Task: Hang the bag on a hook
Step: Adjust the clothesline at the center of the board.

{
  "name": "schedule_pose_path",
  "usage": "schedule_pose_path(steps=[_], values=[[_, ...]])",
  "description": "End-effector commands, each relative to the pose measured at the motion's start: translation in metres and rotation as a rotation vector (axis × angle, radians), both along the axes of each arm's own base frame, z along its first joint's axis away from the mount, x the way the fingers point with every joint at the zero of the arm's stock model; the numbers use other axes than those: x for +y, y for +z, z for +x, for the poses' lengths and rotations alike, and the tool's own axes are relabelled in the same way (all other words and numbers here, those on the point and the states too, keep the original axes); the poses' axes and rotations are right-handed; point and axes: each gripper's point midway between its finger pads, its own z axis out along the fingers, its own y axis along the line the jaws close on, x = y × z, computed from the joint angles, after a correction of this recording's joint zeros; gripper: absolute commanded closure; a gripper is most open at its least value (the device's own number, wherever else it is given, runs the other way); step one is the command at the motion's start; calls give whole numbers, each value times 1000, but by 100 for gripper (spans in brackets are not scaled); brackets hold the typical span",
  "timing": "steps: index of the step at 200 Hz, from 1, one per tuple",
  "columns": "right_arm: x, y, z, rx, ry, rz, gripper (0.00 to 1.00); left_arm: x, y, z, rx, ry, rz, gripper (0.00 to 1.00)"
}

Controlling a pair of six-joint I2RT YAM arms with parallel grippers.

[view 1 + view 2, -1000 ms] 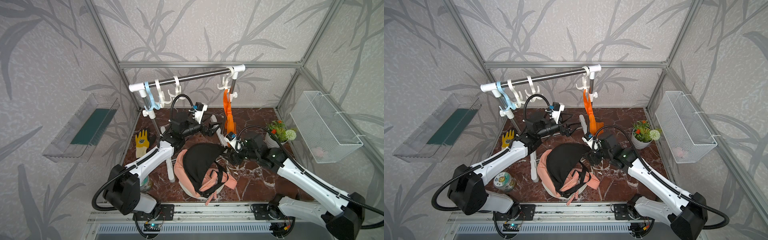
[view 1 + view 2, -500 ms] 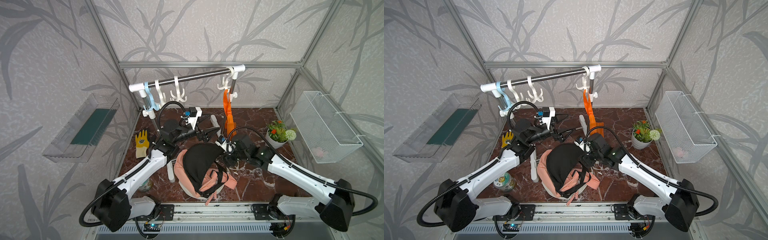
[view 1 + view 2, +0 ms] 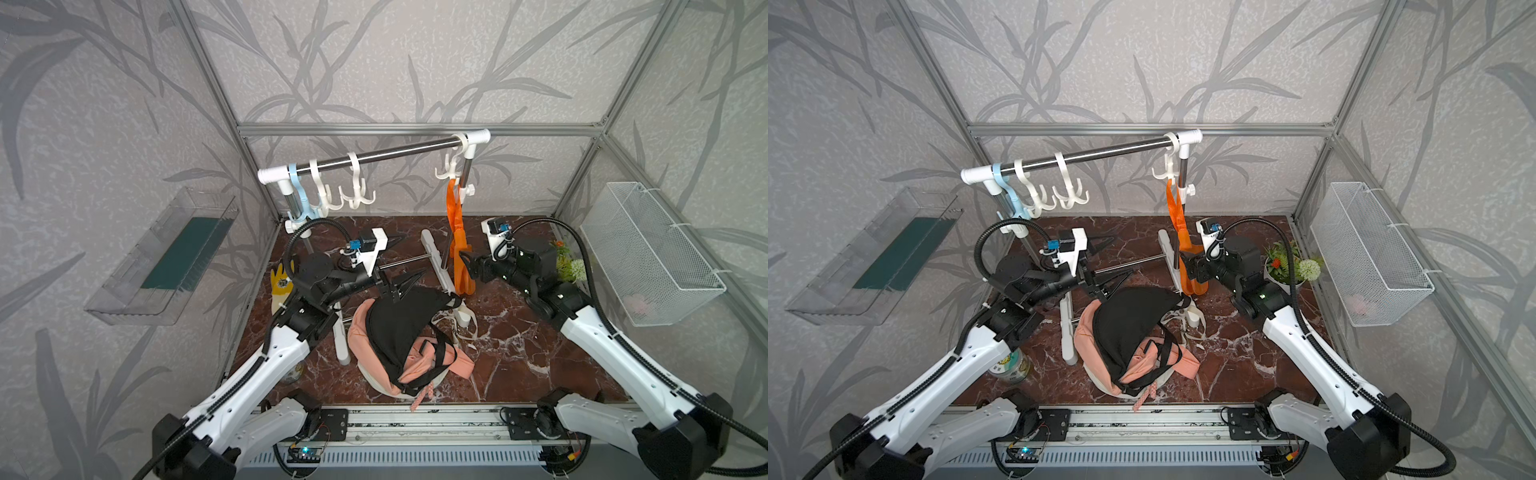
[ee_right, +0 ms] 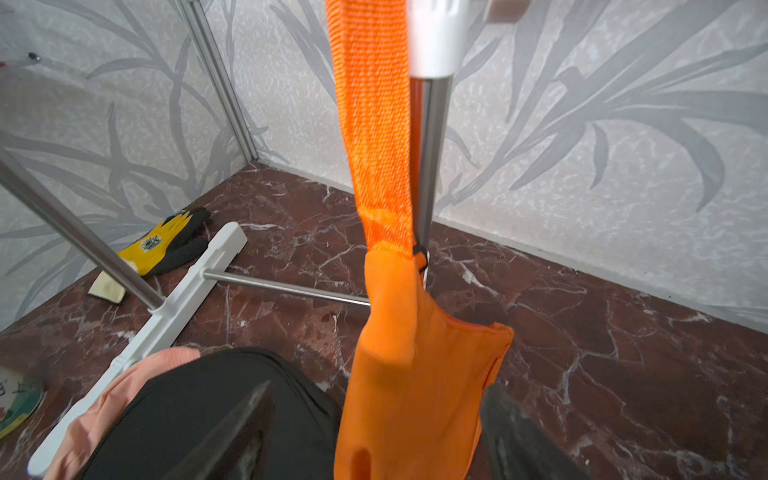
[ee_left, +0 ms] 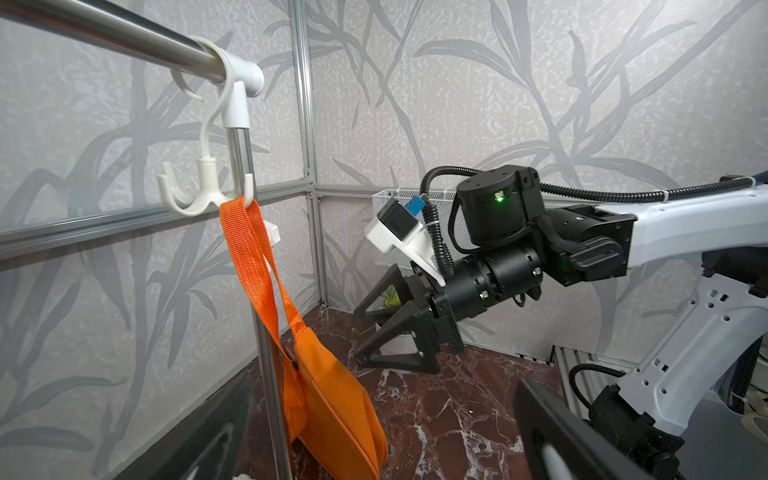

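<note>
In both top views the orange bag (image 3: 457, 249) hangs on the hook (image 3: 446, 171) at ~1 o'clock; right gripper (image 3: 465, 266), jaws spread, empty, has lifted from the backpack (image 3: 399, 324) to the bag's 3 o'clock, and left gripper (image 3: 409, 284), spread wide, has risen. Left wrist: clear gap betw. right gripper & bag, so task looks done. Right wrist: bag dangles untouched.

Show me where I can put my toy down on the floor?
Best spot: the bare marble floor between the backpack and the right arm. A thin strip behind the rack foot, by the back wall, is free too. The middle is crowded, and the left edge holds a glove.
</note>
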Motion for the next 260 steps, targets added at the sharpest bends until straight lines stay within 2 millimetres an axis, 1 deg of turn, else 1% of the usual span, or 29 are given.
schedule_pose_path(steps=[1, 20, 35, 50, 68, 80, 87, 88, 92, 105, 114, 121, 127, 137, 144, 163, 171, 177, 189, 200, 208, 218, 234, 260], values=[[16, 38, 22, -135, 35, 80, 21, 25, -7, -5, -12, 131, 14, 0], [21, 39, 43, -159, 15, 91, 20, 41, -18, -10, -4, 212, 48, 0], [24, 39, 59, -172, 0, 94, 20, 56, -21, -13, 7, 283, 61, 1], [23, 40, 76, -197, -41, 92, 20, 76, -24, -13, 7, 384, 38, 1], [21, 38, 95, -217, -101, 75, 20, 105, -31, -13, 14, 533, 12, 1], [19, 35, 108, -218, -136, 61, 20, 124, -42, -13, 26, 631, 20, 1], [20, 34, 114, -219, -147, 57, 20, 135, -53, -8, 53, 695, 29, 1], [20, 34, 114, -219, -148, 57, 20, 137, -51, -11, 47, 700, 19, 1], [20, 33, 117, -219, -152, 57, 20, 145, -53, -12, 50, 738, 7, 1], [23, 32, 125, -221, -159, 64, 21, 165, -68, -10, 69, 840, -17, 1], [23, 32, 129, -220, -167, 71, 23, 179, -76, -8, 86, 915, -48, 1], [23, 31, 131, -221, -176, 75, 27, 187, -81, -6, 93, 961, -67, 0], [22, 30, 133, -222, -189, 79, 32, 190, -85, -5, 95, 983, -69, 0], [19, 31, 135, -226, -209, 84, 43, 193, -89, -1, 97, 1014, -78, 0], [16, 31, 136, -228, -222, 83, 48, 195, -90, 3, 100, 1034, -85, 0], [10, 32, 138, -232, -255, 75, 58, 200, -97, 16, 114, 1103, -70, 0], [7, 32, 138, -233, -268, 76, 62, 203, -97, 19, 108, 1129, -76, 0], [5, 31, 138, -230, -274, 78, 64, 202, -101, 26, 112, 1151, -64, 0], [1, 31, 138, -227, -279, 87, 67, 205, -101, 32, 99, 1185, -77, 0], [0, 30, 138, -223, -281, 90, 70, 215, -101, 35, 104, 1249, -124, 0], [-2, 28, 138, -219, -282, 90, 71, 218, -101, 38, 98, 1274, -131, 0], [-3, 29, 138, -220, -282, 92, 72, 221, -102, 42, 94, 1292, -127, 0], [-5, 28, 138, -219, -282, 91, 74, 230, -101, 48, 96, 1317, -168, 0], [-12, 29, 135, -218, -295, 99, 75, 242, -107, 67, 142, 1320, -228, 0]])
